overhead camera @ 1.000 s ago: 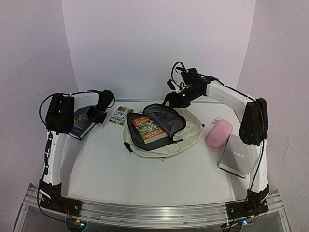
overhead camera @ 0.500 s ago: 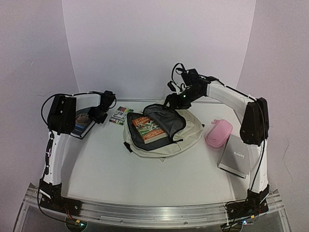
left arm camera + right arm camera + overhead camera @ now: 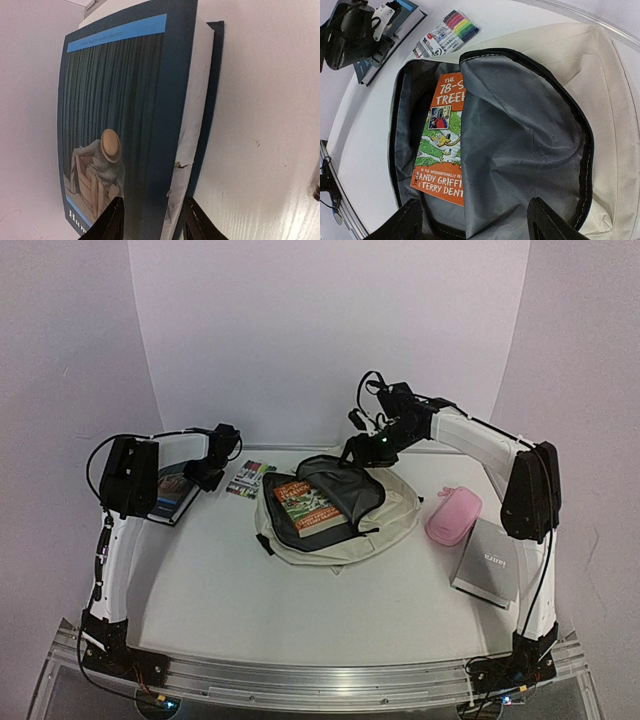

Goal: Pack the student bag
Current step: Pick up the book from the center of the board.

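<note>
Top view: cream bag [image 3: 392, 512] at centre of table [image 3: 300, 610], mouth unzipped, orange book [image 3: 305, 505] lying inside. Right gripper [image 3: 352, 450] at far rim of bag, fingers spread wide, grey lining [image 3: 520, 130] running between them in right wrist view. Left gripper [image 3: 205, 478] at far left, fingers parted astride edge of blue book [image 3: 115, 125]; cannot tell whether pinching it. Marker pack [image 3: 250, 477] between blue book and bag. Pink case [image 3: 453, 517] just right of bag.
</note>
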Controlling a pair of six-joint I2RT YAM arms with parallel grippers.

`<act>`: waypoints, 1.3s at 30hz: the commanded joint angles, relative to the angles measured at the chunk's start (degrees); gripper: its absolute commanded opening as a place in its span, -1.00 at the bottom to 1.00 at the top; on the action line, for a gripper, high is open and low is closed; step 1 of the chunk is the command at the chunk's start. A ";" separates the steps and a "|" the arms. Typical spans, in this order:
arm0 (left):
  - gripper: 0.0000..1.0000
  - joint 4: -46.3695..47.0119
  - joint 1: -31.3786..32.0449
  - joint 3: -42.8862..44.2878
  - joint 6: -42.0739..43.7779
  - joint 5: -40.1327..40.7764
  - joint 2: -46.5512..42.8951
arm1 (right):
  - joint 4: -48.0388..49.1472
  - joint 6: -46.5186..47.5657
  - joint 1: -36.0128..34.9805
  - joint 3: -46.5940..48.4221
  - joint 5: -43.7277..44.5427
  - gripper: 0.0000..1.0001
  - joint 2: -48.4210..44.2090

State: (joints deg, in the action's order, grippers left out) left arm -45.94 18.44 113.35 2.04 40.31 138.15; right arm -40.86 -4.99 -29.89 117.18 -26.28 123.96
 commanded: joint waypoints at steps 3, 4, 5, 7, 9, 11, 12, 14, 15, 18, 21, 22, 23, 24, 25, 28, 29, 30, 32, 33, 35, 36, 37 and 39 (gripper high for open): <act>-0.17 1.77 -0.56 3.14 0.64 1.70 1.10 | -0.26 0.51 0.26 -0.42 -0.18 0.44 -3.79; -0.17 1.88 -0.75 3.27 0.69 1.71 1.39 | -0.28 0.51 0.27 -0.22 -0.17 0.44 -3.66; -0.17 1.99 -0.92 3.42 0.76 1.71 1.57 | -0.31 0.51 0.27 -0.06 -0.13 0.44 -3.55; -0.17 2.57 -1.10 3.49 1.39 1.56 2.08 | -0.41 0.51 0.25 0.22 -0.09 0.44 -3.29; -0.18 3.50 -1.21 3.16 2.43 1.70 2.63 | -0.62 0.58 0.26 0.46 0.04 0.43 -3.15; -0.18 3.63 -1.37 3.00 2.84 1.96 3.37 | -0.74 0.71 0.23 0.50 0.12 0.44 -3.18; -0.20 3.61 -1.46 2.99 3.00 2.21 3.73 | -0.83 0.75 0.25 0.49 0.17 0.44 -3.19; -0.25 3.78 -1.45 3.01 3.11 2.94 4.04 | -1.00 0.85 0.26 0.42 0.26 0.44 -3.22; -0.29 3.94 -1.45 3.07 3.20 3.21 4.06 | -1.04 0.86 0.25 0.38 0.24 0.44 -3.28; -0.41 4.32 -1.47 3.66 3.34 3.67 3.78 | -1.07 0.78 0.25 0.25 0.17 0.43 -3.29; -0.65 4.47 -1.48 4.08 3.35 3.71 3.27 | -1.12 0.77 0.22 0.30 0.09 0.43 -3.28; -0.74 4.22 -1.49 4.31 3.11 3.65 3.08 | -1.13 0.77 0.21 0.37 0.03 0.44 -3.28; -0.83 3.87 -1.45 4.64 2.71 3.54 2.76 | -1.14 0.77 0.23 0.46 0.00 0.44 -3.28; -0.92 3.28 -1.42 5.01 2.22 3.45 2.26 | -1.12 0.74 0.24 0.57 -0.24 0.43 -3.24; -0.99 2.67 -1.36 5.44 1.72 3.44 1.70 | -1.12 0.66 0.24 0.72 -0.58 0.44 -3.20; -1.00 0.09 -0.71 6.89 -1.18 4.26 -1.29 | -1.11 -0.11 0.24 1.44 -2.70 0.51 -3.11; -1.00 -1.27 -0.54 7.28 -2.85 4.64 -2.82 | -0.97 -0.37 0.26 1.73 -4.03 0.58 -3.11; -1.00 -2.91 -0.41 7.70 -4.78 4.85 -4.49 | -0.84 -0.68 0.22 2.03 -5.34 0.65 -3.11; -0.99 -9.08 -0.30 10.68 -10.90 3.82 -6.76 | -0.38 -1.93 0.00 2.68 -7.74 0.78 -2.92; -0.99 -12.36 -0.25 12.41 -14.25 2.69 -7.88 | 0.08 -2.66 -0.16 3.08 -8.77 0.83 -2.76; -1.00 -17.25 -0.01 15.28 -19.94 0.80 -9.91 | 1.03 -3.65 -0.72 3.64 -9.76 0.90 -2.40; -1.00 -18.83 0.02 16.27 -22.60 -0.49 -11.38 | 1.74 -3.98 -1.12 3.92 -9.85 0.92 -2.33; -1.00 -20.24 0.02 17.37 -24.86 -1.87 -12.87 | 2.52 -4.17 -1.55 4.09 -9.80 0.93 -2.32; -1.00 -22.22 0.05 19.24 -29.45 -4.88 -15.71 | 4.29 -4.73 -2.07 4.11 -9.34 0.95 -2.43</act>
State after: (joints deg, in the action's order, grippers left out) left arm -60.31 17.96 125.94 -12.59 41.33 133.58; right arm -40.71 -7.74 -30.38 118.63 -33.59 123.94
